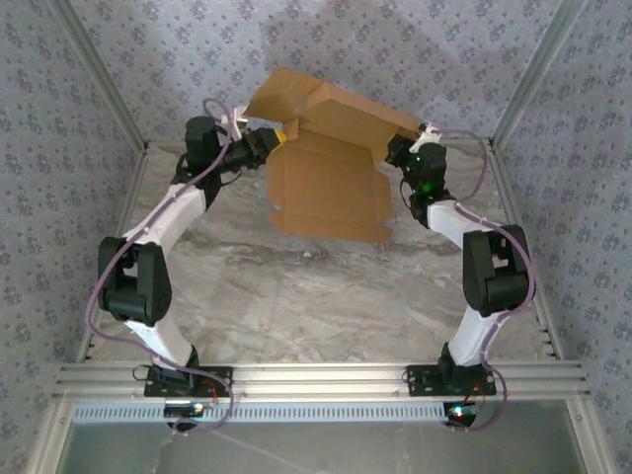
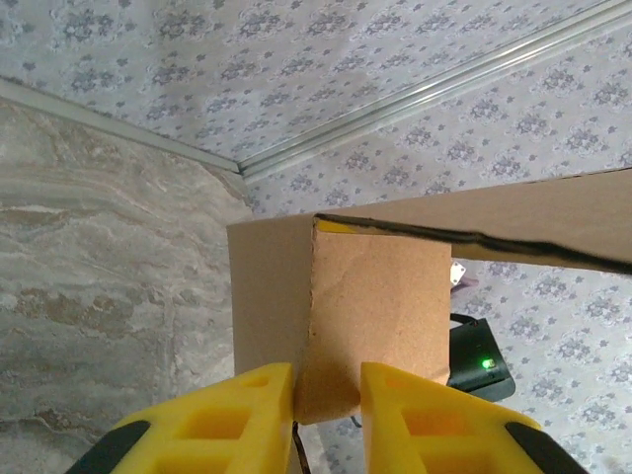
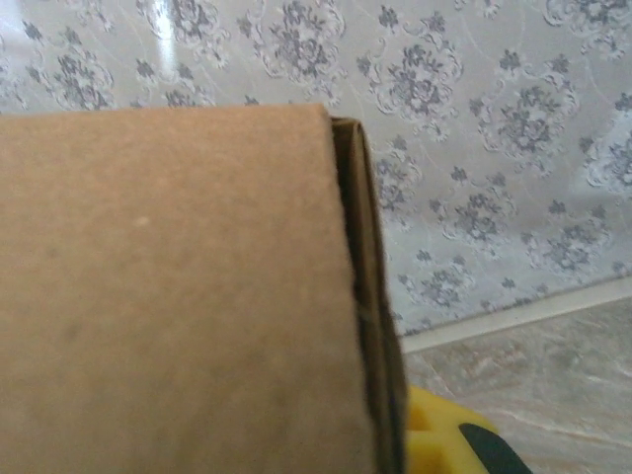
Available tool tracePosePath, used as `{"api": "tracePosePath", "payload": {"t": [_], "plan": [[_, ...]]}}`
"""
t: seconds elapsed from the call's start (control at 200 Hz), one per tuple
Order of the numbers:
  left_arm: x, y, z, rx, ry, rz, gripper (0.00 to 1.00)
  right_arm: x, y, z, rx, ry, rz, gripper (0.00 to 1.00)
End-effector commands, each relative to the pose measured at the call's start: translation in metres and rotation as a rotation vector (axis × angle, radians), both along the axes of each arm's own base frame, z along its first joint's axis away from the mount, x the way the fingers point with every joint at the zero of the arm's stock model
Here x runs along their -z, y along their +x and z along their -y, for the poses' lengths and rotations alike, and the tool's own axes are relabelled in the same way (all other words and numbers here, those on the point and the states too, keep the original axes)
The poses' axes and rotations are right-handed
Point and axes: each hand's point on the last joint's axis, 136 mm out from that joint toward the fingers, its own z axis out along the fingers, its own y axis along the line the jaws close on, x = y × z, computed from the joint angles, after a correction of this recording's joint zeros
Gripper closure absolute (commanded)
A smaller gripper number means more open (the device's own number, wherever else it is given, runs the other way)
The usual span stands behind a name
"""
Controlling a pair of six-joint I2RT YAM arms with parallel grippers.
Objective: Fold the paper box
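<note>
The left tool (image 2: 328, 395) was part open at a flap at the left edge of the paper box (image 1: 331, 188); the right tool (image 1: 403, 148) was clamped on its right edge; the paper box hung partly folded above the table (image 1: 296, 296)

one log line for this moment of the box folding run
task: fold the paper box | left gripper: part open at a flap | right gripper: shut on the opposite edge | state: partly folded, held up over the table

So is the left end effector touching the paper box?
Touching. In the left wrist view, the left end effector touches a flap of the paper box with its part-open yellow fingers.
</note>
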Motion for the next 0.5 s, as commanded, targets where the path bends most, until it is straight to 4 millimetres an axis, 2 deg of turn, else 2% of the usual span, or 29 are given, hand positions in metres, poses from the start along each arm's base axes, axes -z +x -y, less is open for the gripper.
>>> {"api": "tracePosePath", "payload": {"t": [0.0,0.08,0.155,0.255,0.315,0.495], "plan": [[0.011,0.0,0.0,0.05,0.068,-0.017,0.78,-0.038,0.013,-0.008,0.0,0.065,0.102,1.0],[0.012,0.005,-0.005,0.046,0.062,-0.03,0.77,-0.039,0.017,-0.021,-0.034,0.037,0.116,1.0],[0.012,0.009,-0.007,0.047,0.072,-0.029,0.64,-0.041,0.019,-0.034,-0.108,0.024,0.139,1.0],[0.014,0.012,-0.007,0.059,0.082,-0.033,0.63,-0.044,0.021,-0.048,-0.238,0.032,0.182,1.0],[0.011,0.015,-0.006,0.063,0.056,-0.023,0.63,-0.044,0.024,-0.052,-0.29,0.022,0.173,1.0],[0.01,0.022,-0.006,0.051,0.019,-0.006,0.74,-0.038,0.026,-0.056,-0.352,0.006,0.166,1.0]]}}
